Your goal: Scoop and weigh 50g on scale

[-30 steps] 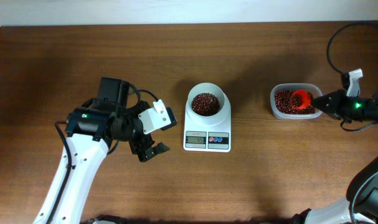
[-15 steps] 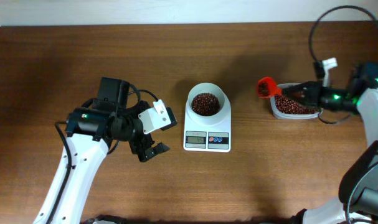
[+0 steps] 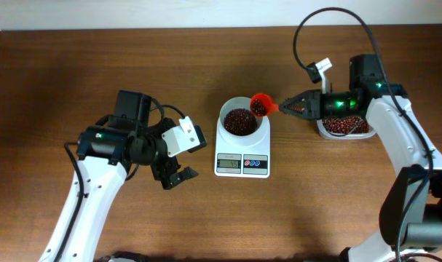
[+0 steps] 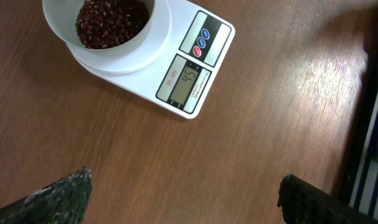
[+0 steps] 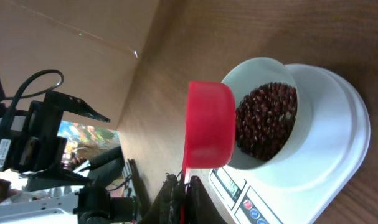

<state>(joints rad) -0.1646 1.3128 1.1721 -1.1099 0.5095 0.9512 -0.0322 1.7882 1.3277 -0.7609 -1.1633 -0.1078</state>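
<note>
Right hand point(image 3: 293, 108) clamped on red scoop point(image 3: 260, 105), over bowl point(image 3: 239, 101) rim, frame centre. Scale point(image 4: 189, 79) reads 45: tip slowly, trickle beans point(image 3: 239, 121). Left hand point(image 3: 177, 178) wide open, empty.

I am seeing a clear tub point(image 3: 337, 135) of red beans sitting at three o'clock on the brown wooden surface point(image 3: 315, 211).
</note>
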